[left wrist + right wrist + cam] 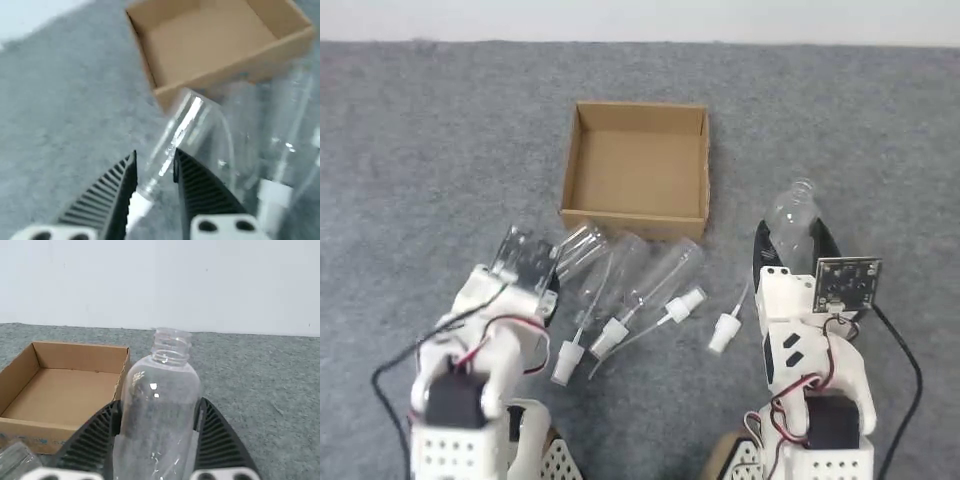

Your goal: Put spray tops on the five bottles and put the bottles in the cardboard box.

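An open cardboard box (632,218) sits at the far middle of the grey carpet. In front of it lie three clear bottles with white spray tops: the left one (582,250), the middle one (623,265) and the right one (672,268). My right gripper (793,238) is shut on an upright clear bottle (165,375) with a bare threaded neck, to the right of the box (80,349). My left gripper (155,156) hovers open over the left lying bottle (180,125), a finger on each side of its neck.
A loose white spray top (724,331) with its dip tube lies on the carpet between the lying bottles and my right arm. A pale wall runs along the far side.
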{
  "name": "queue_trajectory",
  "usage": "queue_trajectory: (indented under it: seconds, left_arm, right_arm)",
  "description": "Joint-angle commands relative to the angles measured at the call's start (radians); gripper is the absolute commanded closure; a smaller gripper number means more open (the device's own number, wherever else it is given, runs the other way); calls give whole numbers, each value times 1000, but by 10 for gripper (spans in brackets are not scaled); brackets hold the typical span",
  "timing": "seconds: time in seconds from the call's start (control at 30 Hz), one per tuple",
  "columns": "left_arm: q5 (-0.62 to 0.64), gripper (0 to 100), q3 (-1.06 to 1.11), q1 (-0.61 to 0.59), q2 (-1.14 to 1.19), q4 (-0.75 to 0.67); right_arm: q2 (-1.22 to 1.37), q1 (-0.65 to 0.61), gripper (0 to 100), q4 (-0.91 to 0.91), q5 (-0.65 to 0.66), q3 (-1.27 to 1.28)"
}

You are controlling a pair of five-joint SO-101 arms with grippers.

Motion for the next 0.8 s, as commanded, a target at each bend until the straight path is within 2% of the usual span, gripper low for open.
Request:
queue_trajectory:
  seconds: [0.0, 0.27, 0.57, 0.77]
  left_arm:
    - [-9, 886, -153, 46, 256, 54]
    - [-5, 805, -180, 61, 408, 95]
    - [-12, 803, -131, 72, 417, 86]
    - [-98, 804, -128, 75, 419, 95]
  right_arm:
    - [-8, 15, 974, -30, 0, -6]
    - [-8, 15, 974, -30, 0, -6]
    - [-5, 15, 974, -30, 0, -6]
    - [-1, 15, 974, -30, 0, -6]
